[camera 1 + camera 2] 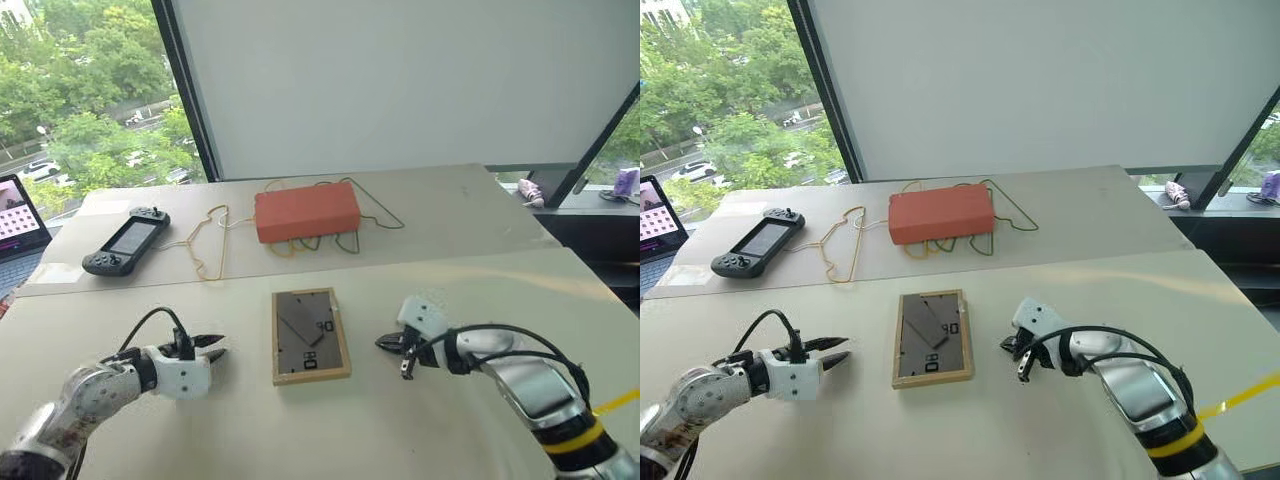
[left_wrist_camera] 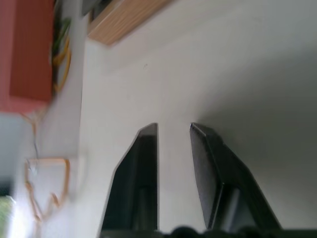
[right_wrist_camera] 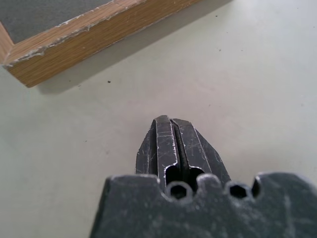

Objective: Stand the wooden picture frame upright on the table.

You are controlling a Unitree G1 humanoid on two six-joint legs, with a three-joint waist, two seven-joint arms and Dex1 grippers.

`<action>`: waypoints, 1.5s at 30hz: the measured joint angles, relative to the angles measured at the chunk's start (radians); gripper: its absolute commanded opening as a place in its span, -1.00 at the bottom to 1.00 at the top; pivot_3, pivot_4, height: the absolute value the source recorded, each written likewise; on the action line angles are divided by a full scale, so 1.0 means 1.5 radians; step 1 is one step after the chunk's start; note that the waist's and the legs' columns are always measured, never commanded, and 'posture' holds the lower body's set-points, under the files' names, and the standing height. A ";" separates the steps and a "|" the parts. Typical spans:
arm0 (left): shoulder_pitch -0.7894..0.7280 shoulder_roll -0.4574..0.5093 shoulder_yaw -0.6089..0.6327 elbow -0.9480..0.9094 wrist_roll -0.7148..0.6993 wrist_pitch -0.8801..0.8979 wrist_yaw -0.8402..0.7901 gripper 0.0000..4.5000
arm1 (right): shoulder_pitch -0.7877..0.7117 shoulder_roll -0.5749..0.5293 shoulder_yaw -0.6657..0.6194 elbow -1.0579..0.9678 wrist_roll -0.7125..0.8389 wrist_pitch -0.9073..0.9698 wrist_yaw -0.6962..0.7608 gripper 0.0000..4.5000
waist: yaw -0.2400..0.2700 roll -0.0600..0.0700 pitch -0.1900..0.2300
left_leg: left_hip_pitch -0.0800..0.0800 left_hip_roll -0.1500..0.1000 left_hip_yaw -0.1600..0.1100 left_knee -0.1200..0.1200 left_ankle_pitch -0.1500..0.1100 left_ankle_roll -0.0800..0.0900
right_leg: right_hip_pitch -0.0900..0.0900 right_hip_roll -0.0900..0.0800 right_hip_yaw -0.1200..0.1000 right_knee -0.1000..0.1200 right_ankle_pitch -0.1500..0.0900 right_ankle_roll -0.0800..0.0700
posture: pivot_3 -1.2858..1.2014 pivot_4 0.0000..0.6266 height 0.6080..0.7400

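Observation:
The wooden picture frame (image 1: pixel 310 335) lies flat on the table (image 1: pixel 420 420), its dark back with the fold-out stand facing up. My left gripper (image 1: pixel 215 348) hovers to the frame's left, a short way off, with its fingers (image 2: pixel 143 168) apart and nothing between them. To the right of the frame sits my right gripper (image 1: pixel 385 344), pointing at its edge with a small gap left, fingers (image 3: pixel 166 144) pressed together and empty. The right wrist view shows the frame's light-wood corner (image 3: pixel 74 44) just ahead of the fingertips.
An orange-red box (image 1: pixel 306 211) rests on yellow and green wire hangers (image 1: pixel 210 245) at the back of the table. A black handheld game console (image 1: pixel 126 241) lies at the back left. A laptop (image 1: pixel 18 212) stands at the far left edge. Windows run behind.

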 measured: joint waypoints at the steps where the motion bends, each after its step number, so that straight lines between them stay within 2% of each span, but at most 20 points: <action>1: -0.019 -0.001 -0.008 0.019 0.065 -0.044 0.070 0.24 | -0.010 0.009 0.008 0.005 0.000 0.002 0.002 -1.00 | -0.003 0.000 0.000 | 0.000 0.001 0.000 0.000 0.000 -0.001 | -0.001 0.001 0.000 0.000 0.000 -0.001 | 0.03 -0.52 1.00; 2: -0.036 -0.002 -0.016 0.033 0.127 -0.081 0.141 0.45 | -0.019 0.016 0.015 0.008 0.000 0.008 0.005 -1.00 | -0.005 0.000 0.000 | 0.000 0.002 0.000 0.000 0.000 -0.001 | -0.001 0.002 0.001 0.000 0.001 -0.001 | 0.03 -0.52 1.00; 5: -0.071 -0.003 -0.037 0.061 0.236 -0.131 0.288 0.89 | -0.049 0.036 0.035 0.016 0.001 0.039 0.015 -1.00 | -0.014 0.000 0.000 | 0.000 0.004 0.000 -0.001 0.000 -0.001 | -0.001 0.004 0.001 0.001 0.001 -0.002 | 0.03 -0.52 1.00; 11: -0.111 -0.012 -0.095 0.079 0.354 -0.163 0.471 0.89 | -0.104 0.073 0.082 0.033 -0.007 0.088 0.025 -1.00 | -0.020 0.001 -0.001 | 0.001 0.005 0.001 -0.003 0.000 -0.001 | -0.002 0.005 0.001 0.002 0.001 -0.002 | 0.03 -0.52 1.00; 16: -0.133 -0.015 -0.138 0.084 0.383 -0.188 0.522 0.89 | -0.113 0.105 0.097 0.021 -0.009 0.122 0.018 -1.00 | -0.022 0.001 -0.001 | 0.001 0.005 0.001 -0.005 0.001 -0.001 | -0.002 0.005 0.001 0.001 0.001 -0.002 | 0.03 -0.52 1.00; 24: -0.182 -0.021 -0.185 0.133 0.402 -0.196 0.550 0.89 | -0.115 0.119 0.097 0.020 -0.021 0.153 0.002 -1.00 | -0.015 0.004 -0.003 | 0.005 0.005 0.001 -0.006 0.001 -0.002 | -0.001 0.005 0.001 0.002 0.001 -0.001 | 0.03 -0.52 1.00; 26: -0.190 -0.022 -0.191 0.143 0.400 -0.200 0.551 0.89 | -0.114 0.121 0.097 0.019 -0.022 0.156 -0.003 -1.00 | -0.015 0.004 -0.003 | 0.006 0.006 0.002 -0.006 0.001 -0.002 | 0.000 0.005 0.001 0.002 -0.001 0.001 | 0.03 -0.52 1.00; 32: -0.176 0.011 -0.199 0.141 0.358 -0.251 0.545 0.89 | -0.092 0.113 0.096 -0.011 -0.020 0.153 -0.005 -1.00 | -0.022 0.004 -0.003 | 0.006 0.007 0.003 -0.010 0.002 -0.003 | -0.002 0.006 0.001 0.002 0.001 -0.002 | 0.03 -0.52 1.00; 37: -0.160 0.051 -0.199 0.133 0.310 -0.306 0.496 0.89 | -0.078 0.082 0.097 -0.030 -0.014 0.131 0.006 -1.00 | -0.023 0.004 -0.003 | 0.003 0.007 0.003 -0.010 0.000 -0.004 | -0.004 0.005 0.000 -0.001 0.001 -0.001 | 0.03 -0.52 1.00; 45: -0.190 0.035 -0.199 0.135 0.270 -0.318 0.402 0.89 | -0.079 0.076 0.105 -0.048 -0.014 0.139 0.010 -1.00 | -0.017 0.004 -0.003 | 0.002 0.007 0.003 -0.009 -0.001 -0.003 | -0.004 0.005 0.000 -0.003 0.001 -0.001 | 0.03 -0.52 1.00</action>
